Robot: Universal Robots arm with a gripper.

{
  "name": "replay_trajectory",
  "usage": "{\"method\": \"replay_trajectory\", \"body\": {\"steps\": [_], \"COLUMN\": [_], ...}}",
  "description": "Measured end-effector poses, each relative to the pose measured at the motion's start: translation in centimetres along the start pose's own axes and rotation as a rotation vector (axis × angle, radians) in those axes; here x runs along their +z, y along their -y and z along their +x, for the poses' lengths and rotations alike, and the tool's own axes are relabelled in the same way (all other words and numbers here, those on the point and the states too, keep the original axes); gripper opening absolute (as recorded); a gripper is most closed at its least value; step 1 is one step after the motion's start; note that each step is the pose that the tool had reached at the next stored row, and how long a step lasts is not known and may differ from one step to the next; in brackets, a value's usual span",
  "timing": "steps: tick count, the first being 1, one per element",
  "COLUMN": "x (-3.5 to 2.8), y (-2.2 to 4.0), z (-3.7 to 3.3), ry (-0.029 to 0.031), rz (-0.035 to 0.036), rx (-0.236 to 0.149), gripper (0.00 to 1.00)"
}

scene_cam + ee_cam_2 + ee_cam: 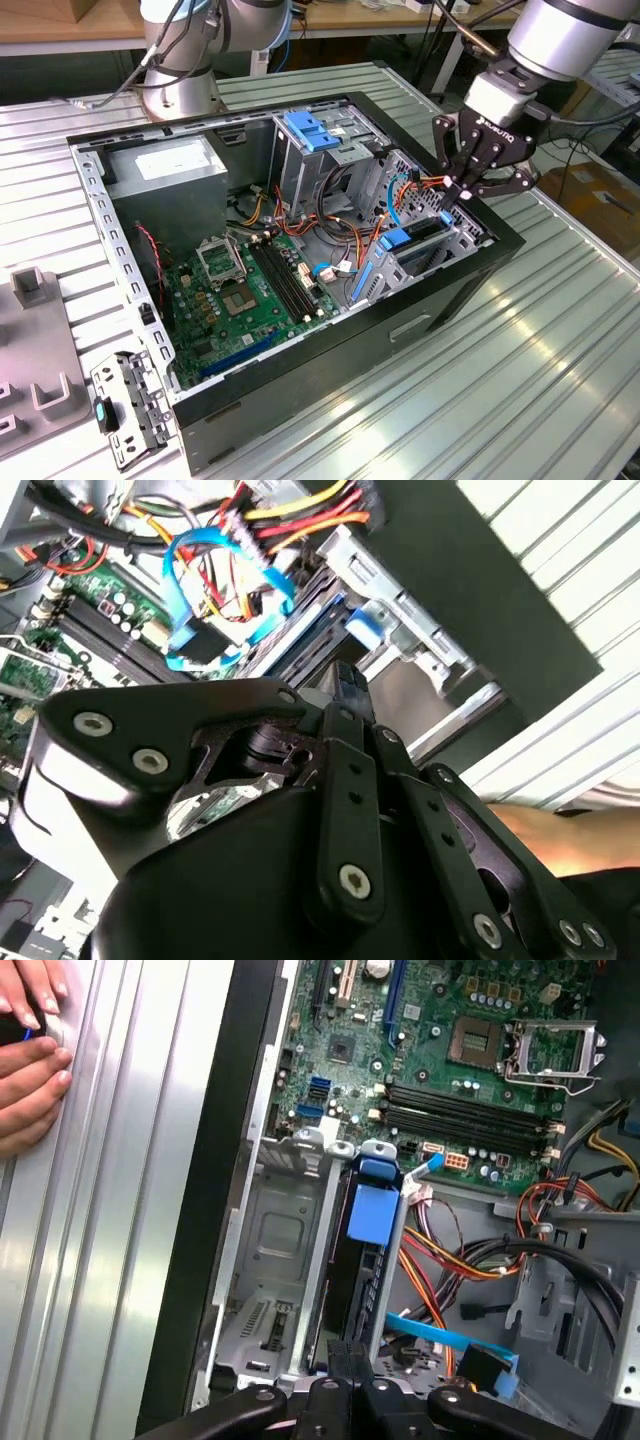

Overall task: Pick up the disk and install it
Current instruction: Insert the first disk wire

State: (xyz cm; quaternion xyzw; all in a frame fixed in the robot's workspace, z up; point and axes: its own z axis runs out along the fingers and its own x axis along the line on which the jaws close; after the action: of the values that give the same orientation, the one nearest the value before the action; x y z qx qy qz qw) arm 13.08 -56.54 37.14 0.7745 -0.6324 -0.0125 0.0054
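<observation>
The disk [350, 1260] stands on edge in the metal drive bay [275, 1250] at the end of the open computer case [300, 400], a dark, slim slab seen edge-on, with a bright blue plastic rail and tab [372, 1210] along its side; its label is hidden. The gripper [352, 1365] hangs right over the outer end of the disk, fingers drawn close together with barely a gap. In the exterior view the gripper [466, 192] tapers to a point just above the disk [425, 232], and whether the tips touch the metal I cannot tell. In the second wrist view the gripper [345, 685] points down at the blue rail. Crowding in just beside the bay are orange, yellow and red wires [470, 1260] and a flat blue cable [440, 1335]. Beyond lie the green motherboard [250, 290], the grey power-supply box [165, 170] and a tall cage with a blue latch [310, 130]. A person's hand [25, 1050] rests on the ribbed table [520, 380], well apart from the case.
</observation>
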Motion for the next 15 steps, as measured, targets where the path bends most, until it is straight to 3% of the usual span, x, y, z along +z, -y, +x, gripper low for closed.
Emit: {"method": "replay_trajectory", "body": {"steps": [3, 10, 15], "x": [-0.01, 0.0, 0.0], "y": [0.33, 0.34, 0.35], "z": [0.06, 0.07, 0.07], "ry": [-0.001, -0.0056, -0.0081], "rz": [-0.0006, -0.003, -0.0043], "rx": [-0.041, -0.233, -0.334], "gripper": [0.11, 0.11, 0.11]}}
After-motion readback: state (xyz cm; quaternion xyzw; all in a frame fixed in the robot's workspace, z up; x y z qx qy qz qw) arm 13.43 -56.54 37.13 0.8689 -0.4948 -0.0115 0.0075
